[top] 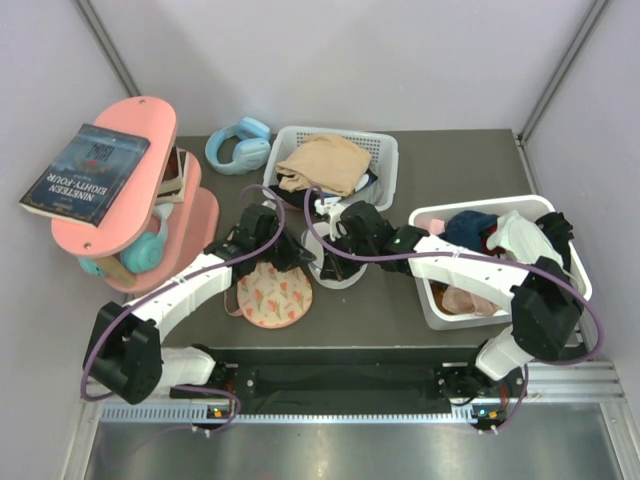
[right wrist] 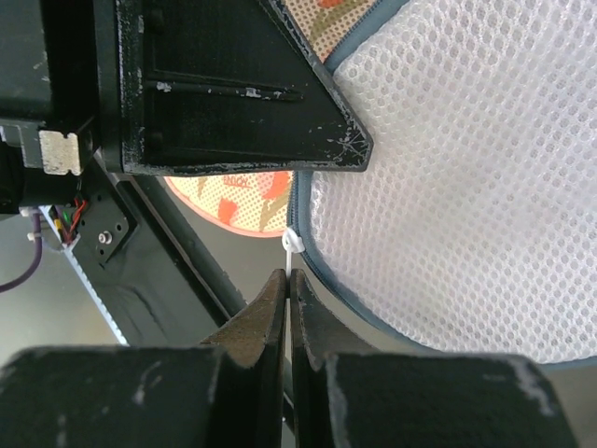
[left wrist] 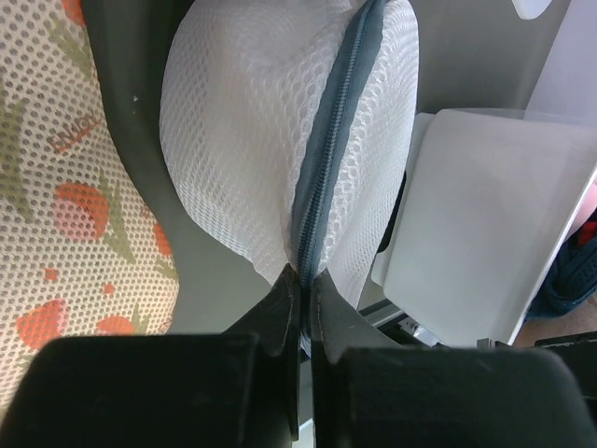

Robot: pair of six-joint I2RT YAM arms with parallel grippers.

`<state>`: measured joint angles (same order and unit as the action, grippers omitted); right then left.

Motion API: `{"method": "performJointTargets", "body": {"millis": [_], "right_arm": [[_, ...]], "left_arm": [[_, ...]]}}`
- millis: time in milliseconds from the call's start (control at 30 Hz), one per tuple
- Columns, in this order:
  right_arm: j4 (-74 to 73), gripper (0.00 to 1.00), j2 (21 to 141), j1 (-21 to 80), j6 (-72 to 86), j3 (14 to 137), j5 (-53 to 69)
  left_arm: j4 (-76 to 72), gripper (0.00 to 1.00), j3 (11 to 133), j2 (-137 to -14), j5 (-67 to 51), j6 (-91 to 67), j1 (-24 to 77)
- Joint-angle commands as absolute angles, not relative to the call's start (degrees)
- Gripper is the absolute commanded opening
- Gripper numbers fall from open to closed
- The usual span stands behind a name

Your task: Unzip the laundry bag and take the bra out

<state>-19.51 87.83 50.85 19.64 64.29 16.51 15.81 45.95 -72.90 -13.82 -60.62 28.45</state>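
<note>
The white mesh laundry bag (top: 338,268) sits mid-table between both grippers. My left gripper (left wrist: 304,278) is shut on the bag's grey zip rim (left wrist: 328,159), and the bag (left wrist: 252,131) bulges above the jaws. My right gripper (right wrist: 289,276) is shut on the white zip pull (right wrist: 292,245) at the edge of the bag (right wrist: 466,187). The peach, red-flowered round cloth item lies flat on the table just left of the bag. It also shows in the left wrist view (left wrist: 56,196) and the right wrist view (right wrist: 250,203).
A white basket (top: 385,160) holding a tan garment (top: 325,162) stands behind the bag. A second white basket (top: 432,300) with clothes is at the right. Blue headphones (top: 238,145) lie at the back left. A pink shelf (top: 125,190) with a book (top: 85,172) stands at the left.
</note>
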Motion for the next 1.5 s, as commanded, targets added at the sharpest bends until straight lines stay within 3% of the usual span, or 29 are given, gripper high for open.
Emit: {"method": "performJointTargets", "body": {"millis": [0,467,700,733,867,900,1067,1467], "right_arm": [[-19.51,0.00,85.17,51.33,19.51,64.51,15.65],[-18.63,0.00,79.28,44.92,20.92,57.75,14.94],[-18.28,0.00,79.10,44.56,20.57,58.36,16.26],[-18.37,0.00,79.36,44.65,20.57,58.79,16.43],[-18.46,0.00,80.24,45.00,20.30,60.11,17.14],[-18.37,0.00,80.59,45.17,20.30,60.29,17.40],[-18.02,0.00,82.35,46.32,20.74,61.96,18.63],[-19.51,0.00,88.06,49.30,18.63,67.85,20.56]], "left_arm": [[13.97,0.00,48.95,-73.39,-12.04,-57.48,26.90],[18.72,0.00,55.53,-76.02,-16.78,-46.60,20.04],[20.74,0.00,63.96,-83.83,-20.47,-40.00,20.04],[21.35,0.10,64.85,-84.54,-20.57,-39.56,20.04],[25.12,0.66,66.71,-84.56,-19.17,-39.63,19.95],[25.83,0.70,66.53,-83.42,-18.38,-39.99,20.04],[31.99,0.77,62.24,-77.62,-13.62,-44.46,20.04],[19.97,0.75,47.64,-66.88,-16.26,-62.13,25.31]]}}
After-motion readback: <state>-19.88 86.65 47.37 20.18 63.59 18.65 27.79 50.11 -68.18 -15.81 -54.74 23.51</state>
